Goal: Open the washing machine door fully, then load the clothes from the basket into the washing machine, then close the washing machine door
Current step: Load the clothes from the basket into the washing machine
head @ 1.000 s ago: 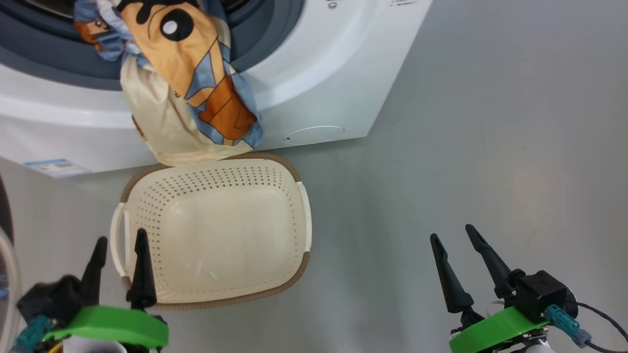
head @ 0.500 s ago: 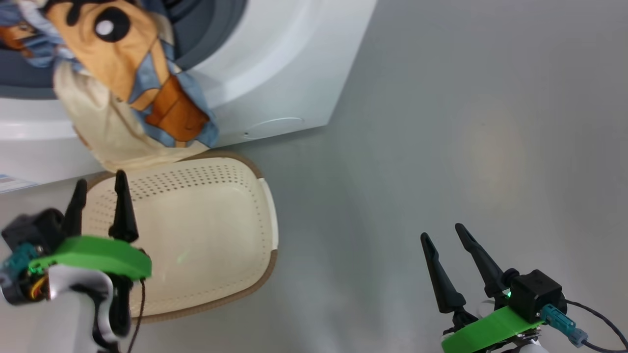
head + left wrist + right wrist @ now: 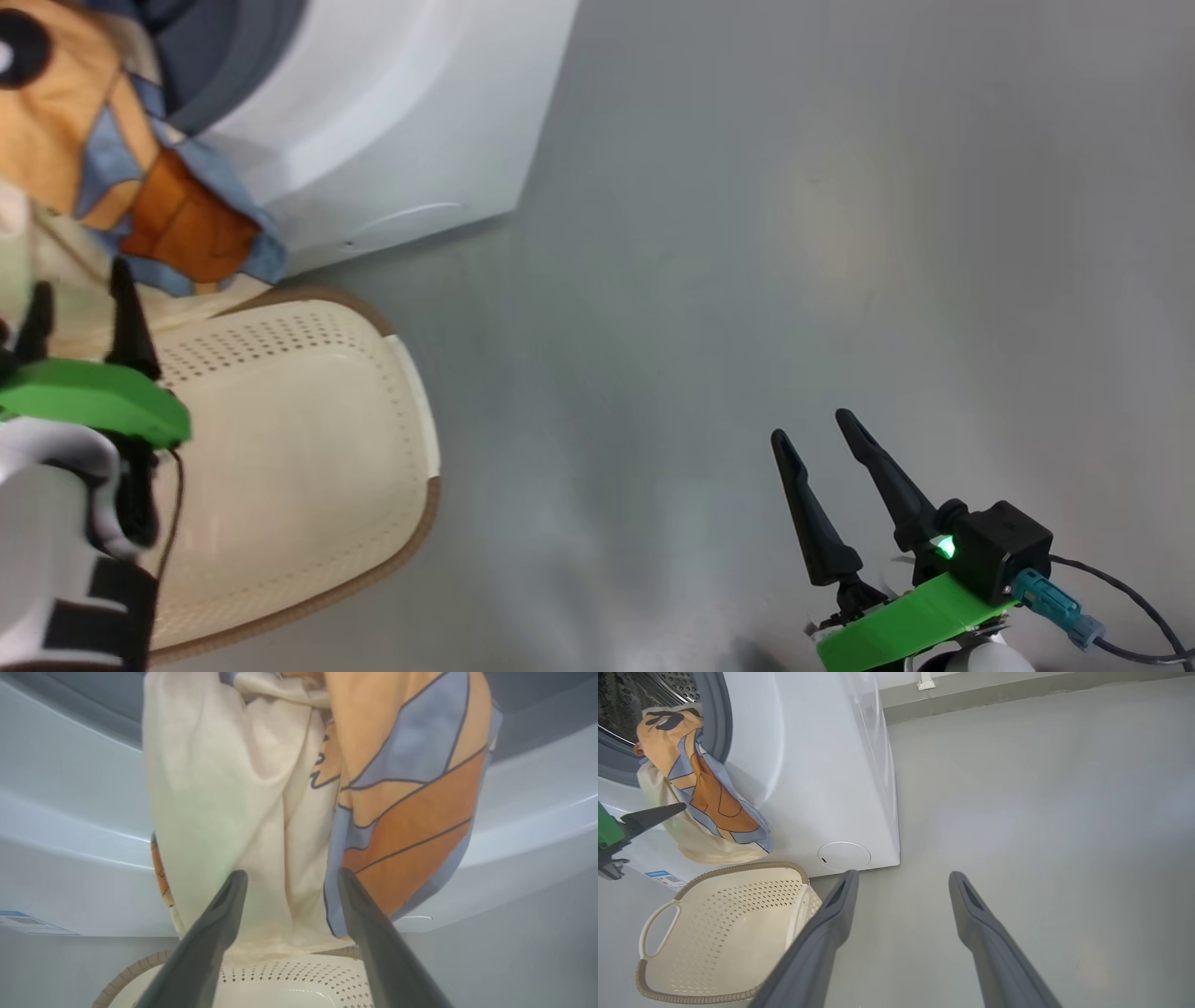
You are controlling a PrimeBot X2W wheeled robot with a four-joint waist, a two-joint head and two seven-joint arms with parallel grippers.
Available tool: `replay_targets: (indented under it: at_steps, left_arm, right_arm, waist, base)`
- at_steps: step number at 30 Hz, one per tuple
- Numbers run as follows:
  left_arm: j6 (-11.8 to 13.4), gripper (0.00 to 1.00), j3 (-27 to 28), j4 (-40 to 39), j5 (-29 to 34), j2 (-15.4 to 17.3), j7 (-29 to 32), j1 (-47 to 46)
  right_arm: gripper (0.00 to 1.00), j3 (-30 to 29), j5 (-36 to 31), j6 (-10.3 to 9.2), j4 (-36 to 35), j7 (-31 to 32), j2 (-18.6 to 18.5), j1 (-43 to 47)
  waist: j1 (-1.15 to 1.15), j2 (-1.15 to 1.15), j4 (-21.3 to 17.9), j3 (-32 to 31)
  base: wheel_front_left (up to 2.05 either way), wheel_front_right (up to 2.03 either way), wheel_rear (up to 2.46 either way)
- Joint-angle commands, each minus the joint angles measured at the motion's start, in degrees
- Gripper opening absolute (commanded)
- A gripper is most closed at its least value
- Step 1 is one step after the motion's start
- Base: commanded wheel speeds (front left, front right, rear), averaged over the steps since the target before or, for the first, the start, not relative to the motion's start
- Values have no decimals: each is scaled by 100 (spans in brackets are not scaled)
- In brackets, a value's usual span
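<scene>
Compared with a second ago, the head camera has swung to the right, so the washing machine [image 3: 392,121] and the basket [image 3: 280,338] now crowd the left edge. Against the basket, the left gripper [image 3: 77,289] has advanced from the near handle to the far rim. Its two dark fingers are spread apart and hold nothing. Directly ahead of its tips hang the clothes [image 3: 289,788], spilling out of the machine's opening over the grey gasket [image 3: 717,718] and down the white front, with their lower hem reaching the basket's brown far rim. The cream piece lies in line with the gap between the fingers, and the blue-and-orange printed piece lies in front of the finger to the right in the wrist view. Whether the tips touch the fabric cannot be told. The basket sits below this gripper with no clothes in it. Well to the right, over the grey floor [image 3: 794,233], the right gripper [image 3: 810,427] remains with fingers spread and nothing between them, well apart from the basket and the machine. A blue energy sticker [image 3: 663,877] shows low on the machine's front, its print too small to read.
</scene>
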Motion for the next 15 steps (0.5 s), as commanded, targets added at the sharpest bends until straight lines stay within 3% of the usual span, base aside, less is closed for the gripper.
replay_targets:
  at_steps: [1,8,15]
  left_arm:
    - [-103,100,218,138,-109,214,-82,-221]
    - [-254,100,241,689,-186,348,-176,-691]
    - [-248,100,307,1084,-146,472,-311,-1167]
  right_arm:
    - [100,142,57,9,-147,-28,-50,10]
    - [100,193,88,9,-198,-28,-50,40]
    - [100,226,79,9,-210,-28,-50,37]
  waist:
    - [0,0,-261,225]
    - [0,0,-409,343]
    - [0,0,-452,372]
  base:
    - [0,0,0]
    - [0,0,0]
    - [0,0,0]
